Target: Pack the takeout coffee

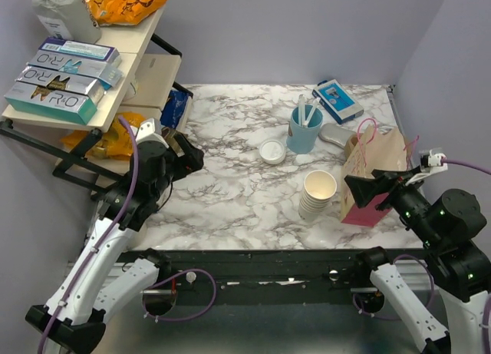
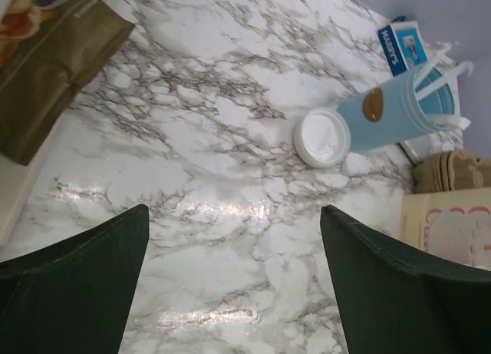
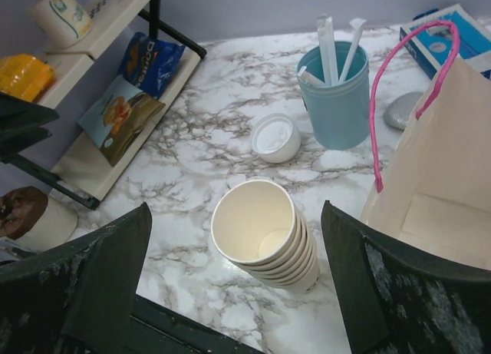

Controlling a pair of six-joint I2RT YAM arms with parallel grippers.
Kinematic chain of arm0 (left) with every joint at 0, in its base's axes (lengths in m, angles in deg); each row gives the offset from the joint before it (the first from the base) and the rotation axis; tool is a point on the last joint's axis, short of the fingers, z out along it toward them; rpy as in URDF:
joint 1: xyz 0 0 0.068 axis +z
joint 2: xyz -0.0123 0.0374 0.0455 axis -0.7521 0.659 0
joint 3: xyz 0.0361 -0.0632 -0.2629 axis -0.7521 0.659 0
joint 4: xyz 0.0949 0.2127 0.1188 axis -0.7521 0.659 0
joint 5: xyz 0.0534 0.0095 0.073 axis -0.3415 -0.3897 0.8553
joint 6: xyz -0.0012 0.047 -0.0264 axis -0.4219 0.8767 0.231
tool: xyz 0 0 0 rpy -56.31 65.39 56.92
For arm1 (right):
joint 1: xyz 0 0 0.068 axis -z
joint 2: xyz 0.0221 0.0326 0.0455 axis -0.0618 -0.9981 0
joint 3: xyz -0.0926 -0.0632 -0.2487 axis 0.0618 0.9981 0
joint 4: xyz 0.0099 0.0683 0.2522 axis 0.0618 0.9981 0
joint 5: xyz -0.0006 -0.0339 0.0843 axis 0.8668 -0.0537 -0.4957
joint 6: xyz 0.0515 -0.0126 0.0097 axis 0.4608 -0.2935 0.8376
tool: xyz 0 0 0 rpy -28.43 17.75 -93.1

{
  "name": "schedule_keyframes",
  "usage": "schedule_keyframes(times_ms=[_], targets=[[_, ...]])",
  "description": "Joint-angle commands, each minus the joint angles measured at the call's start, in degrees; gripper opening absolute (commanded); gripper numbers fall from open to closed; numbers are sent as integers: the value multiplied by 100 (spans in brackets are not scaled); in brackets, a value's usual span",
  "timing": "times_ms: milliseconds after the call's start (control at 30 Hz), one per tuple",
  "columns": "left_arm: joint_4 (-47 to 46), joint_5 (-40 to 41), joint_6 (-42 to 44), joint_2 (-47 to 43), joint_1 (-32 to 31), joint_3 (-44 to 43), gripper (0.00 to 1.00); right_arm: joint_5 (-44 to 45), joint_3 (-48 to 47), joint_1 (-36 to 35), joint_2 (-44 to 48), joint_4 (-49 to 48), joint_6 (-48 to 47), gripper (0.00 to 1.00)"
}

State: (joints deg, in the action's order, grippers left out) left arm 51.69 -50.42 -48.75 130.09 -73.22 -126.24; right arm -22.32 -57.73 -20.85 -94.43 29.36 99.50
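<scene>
Your stack of cup lids lies mid-desk (image 1: 230, 196), just left of the straw holder, with bare marble to its left and front. The cup stack (image 1: 318, 193) and bag (image 1: 377, 170) crowd its near right. Left gripper (image 1: 186, 151) and right gripper (image 1: 356, 191) are both released, well apart from it.

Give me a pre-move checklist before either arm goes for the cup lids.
1. Left end effector open, empty: ok.
2. Right end effector open, empty: ok.
3. Cup lids stacked on the table, untouched: ok.
4. Lid fully seated: cannot tell.
5. Paper bag standing, mouth open: ok.
6. Right arm's straight line to the lids: the stack of cups sits in it, so likely not ok. The left arm's approach looks free.
</scene>
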Motion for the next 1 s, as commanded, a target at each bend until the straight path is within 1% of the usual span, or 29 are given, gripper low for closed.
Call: schedule_keyframes(times_ms=[0, 33, 67, 100, 200, 333, 400, 467, 500, 567, 600, 667, 700, 800, 867, 967], targets=[[-221, -607, 89, -70, -524, -103, 99, -479, -304, -19, -410, 298, -72, 100], [-257, -598, 80, -26, -691, -94, 99, -436, -565, -19, -559, 421, -99, 100], [-292, -572, 72, 1, -841, -86, 99, -174, -664, -10, -787, 709, -116, 100], [-371, -529, 72, 27, -1130, -68, 99, 46, -752, -19, -885, 825, -125, 100], [-546, -545, 63, 159, -1465, 37, 99, 679, -753, -19, -1035, 1028, -38, 100], [-661, -572, 133, 431, -1983, 125, 99, 681, -577, -19, -1001, 950, -20, 100], [-871, -616, 186, 484, -2116, 195, 99, 672, -472, -19, -974, 844, -29, 100], [-1004, -782, 203, 537, -2230, 283, 99, 436, -419, -10, -1000, 687, -168, 100], [-1117, -861, 212, 537, -2257, 301, 99, 95, -375, -19, -1009, 616, -265, 100], [-1206, -976, 212, 537, -2345, 363, 99, -284, -410, -19, -1053, 406, -345, 100], [-1233, -976, 212, 546, -2371, 380, 99, -634, -479, -19, -1071, 326, -397, 100], [-1233, -942, 204, 546, -2424, 424, 99, -952, -585, -19, -1158, 99, -468, 100], [-1207, -915, 186, 546, -2459, 442, 99, -1293, -620, -19, -1193, 27, -503, 100], [-1198, -880, 124, 537, -2503, 503, 99, -1805, -726, -19, -1465, -79, -494, 100], [-1198, -871, 72, 528, -2521, 556, 99, -1658, -735, -19, -1798, 87, -416, 100], [-1198, -810, 19, 511, -2547, 661, 99, -1078, -691, -19, -2168, 429, -459, 100]])
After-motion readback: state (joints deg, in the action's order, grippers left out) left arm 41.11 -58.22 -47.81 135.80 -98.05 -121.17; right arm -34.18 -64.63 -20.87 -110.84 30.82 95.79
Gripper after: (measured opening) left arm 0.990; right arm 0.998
